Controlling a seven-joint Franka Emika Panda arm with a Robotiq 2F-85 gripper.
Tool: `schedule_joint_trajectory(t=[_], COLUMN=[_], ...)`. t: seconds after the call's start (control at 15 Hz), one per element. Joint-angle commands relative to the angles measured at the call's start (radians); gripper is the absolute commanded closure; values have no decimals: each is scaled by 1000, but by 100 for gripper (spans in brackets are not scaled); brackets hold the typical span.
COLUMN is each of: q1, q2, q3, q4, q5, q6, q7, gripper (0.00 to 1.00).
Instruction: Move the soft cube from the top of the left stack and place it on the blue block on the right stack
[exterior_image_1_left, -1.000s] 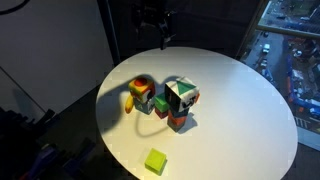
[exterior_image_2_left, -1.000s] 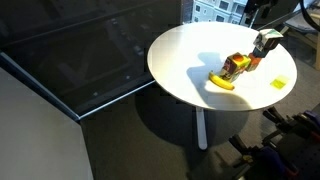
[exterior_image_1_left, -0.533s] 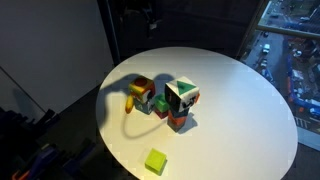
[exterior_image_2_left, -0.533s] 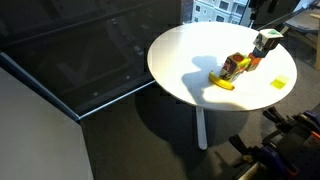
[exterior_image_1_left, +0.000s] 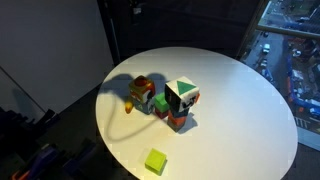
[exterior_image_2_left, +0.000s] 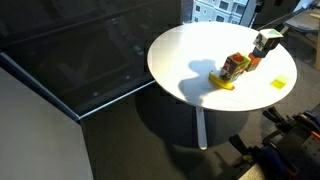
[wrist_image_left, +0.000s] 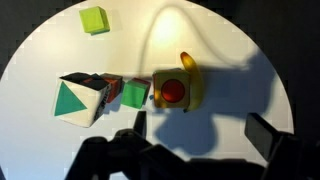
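The soft cube (exterior_image_1_left: 181, 95), patchwork white, green and dark, sits on top of the right stack, whose orange-red block (exterior_image_1_left: 178, 122) shows beneath it. The blue block shows under the cube. The cube also shows in the wrist view (wrist_image_left: 80, 98) and in an exterior view (exterior_image_2_left: 267, 40). The left stack (exterior_image_1_left: 143, 95), a cluster of orange, yellow, green and red blocks, stands beside it and shows in the wrist view (wrist_image_left: 172, 90). My gripper (wrist_image_left: 205, 130) is open and empty, high above the table near the cluster. It is nearly lost against the dark background in both exterior views.
A lone yellow-green cube (exterior_image_1_left: 155, 161) lies near the front edge of the round white table (exterior_image_1_left: 240, 100); it also shows in the wrist view (wrist_image_left: 95, 20). A dark wall and a window surround the table.
The gripper has risen up and away from the blocks and neared the top of the exterior view. The blocks have not moved.
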Motion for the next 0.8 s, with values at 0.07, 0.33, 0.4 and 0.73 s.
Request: schedule_joint_trajectory(t=[0.07,0.33,0.4,0.73], q1=[8,7,7,6], q2=[-97,-158,-174,-246], q3=[6,9,9,8], q4=[-69,-110,-122,-180], q5=[-11,-8,-6,-12], q6=[-3,3,3,-6], q7=[66,67,62,36], gripper=[0,0,0,0])
